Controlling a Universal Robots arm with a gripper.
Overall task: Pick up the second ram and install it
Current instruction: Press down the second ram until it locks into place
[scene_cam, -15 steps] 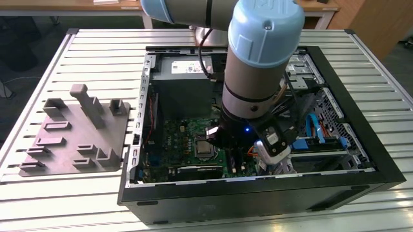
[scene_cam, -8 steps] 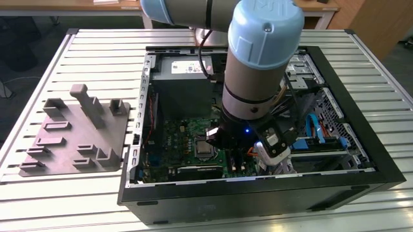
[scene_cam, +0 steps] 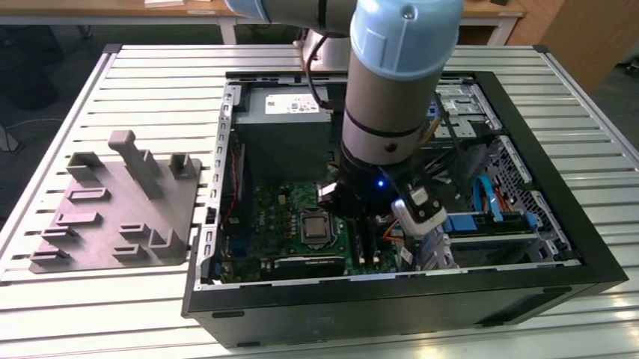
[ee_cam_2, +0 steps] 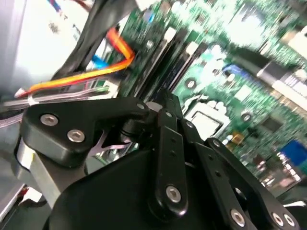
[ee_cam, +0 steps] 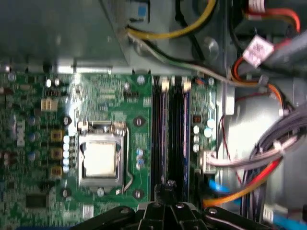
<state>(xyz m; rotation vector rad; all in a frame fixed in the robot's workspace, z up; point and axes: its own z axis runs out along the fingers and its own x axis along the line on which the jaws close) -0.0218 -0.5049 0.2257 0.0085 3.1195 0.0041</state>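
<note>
fixture plate (scene_cam: 115, 217) beside computer case (scene_cam: 399, 299)

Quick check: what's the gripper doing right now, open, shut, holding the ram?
Gripper: low over the motherboard's memory slots; it is shut, not holding the ram.

I see a slatted, pale metal surface (scene_cam: 130, 67) in the exterior view. Two items rest directly on it. The open black computer case (scene_cam: 399, 307) lies on its side directly beneath the hand (scene_cam: 349, 213), which is lowered inside it. The grey plastic fixture plate (scene_cam: 115, 217) lies flat on the slats, well apart from the hand, towards the exterior view's left, just beside the case.
</note>
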